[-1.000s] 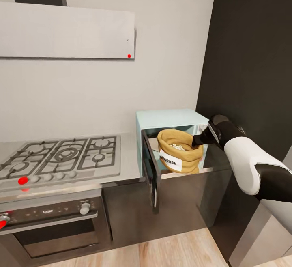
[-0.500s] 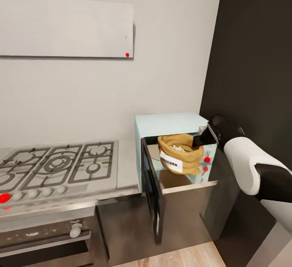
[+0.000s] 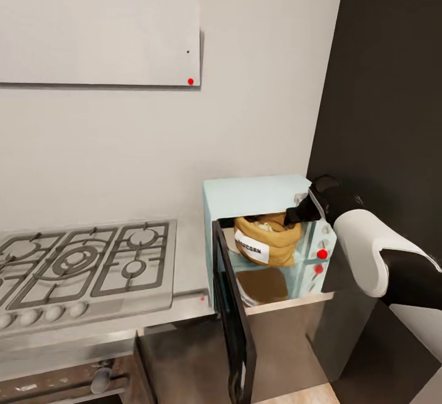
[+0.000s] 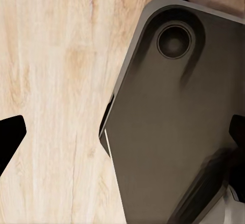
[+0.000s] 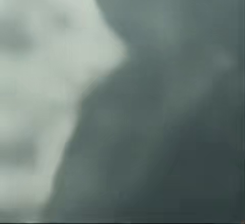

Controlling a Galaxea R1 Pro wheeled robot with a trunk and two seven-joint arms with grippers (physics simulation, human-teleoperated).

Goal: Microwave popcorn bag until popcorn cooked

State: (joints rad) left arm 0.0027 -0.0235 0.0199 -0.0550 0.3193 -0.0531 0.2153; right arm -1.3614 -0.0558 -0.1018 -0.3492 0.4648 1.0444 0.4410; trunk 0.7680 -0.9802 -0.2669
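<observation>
The pale mint microwave (image 3: 258,192) stands on the steel countertop (image 3: 190,250) with its dark glass door (image 3: 236,318) swung open toward me. The tan popcorn bag (image 3: 270,244) hangs inside the cavity, a little above its floor, with its white label facing out. Pale popcorn (image 3: 265,226) bits show in its mouth. My right gripper (image 3: 301,213) reaches in from the right and is shut on the bag's rolled rim. The right wrist view is a close blur of pale and grey-green. My left gripper (image 4: 125,134) hangs open over the wood floor.
A gas hob (image 3: 80,269) with black grates lies left of the microwave, under a white extractor hood (image 3: 98,32). A tall dark cabinet (image 3: 387,115) rises right of the microwave. An oven knob (image 3: 101,379) shows below the hob. Red knobs (image 3: 321,253) sit on the microwave's side panel.
The head camera has risen and moved closer, so the scene has slid down and left. The bag, held by my right gripper, has gone deeper into the microwave.
</observation>
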